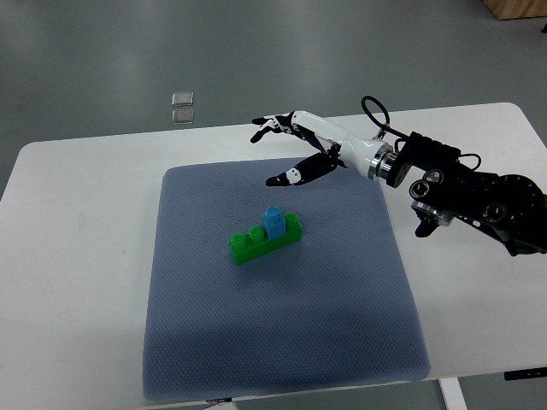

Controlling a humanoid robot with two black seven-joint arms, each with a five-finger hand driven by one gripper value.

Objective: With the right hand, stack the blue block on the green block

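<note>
Blue block atop green block

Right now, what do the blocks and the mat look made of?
Blue block and green block: likely moulded hard plastic, with studs and a slight sheen. Mat: grey-blue, matte, dotted weave texture, probably fabric or rubber foam; can't tell which.

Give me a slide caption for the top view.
Blue block sits on green block on the grey mat; right hand open above.
</note>
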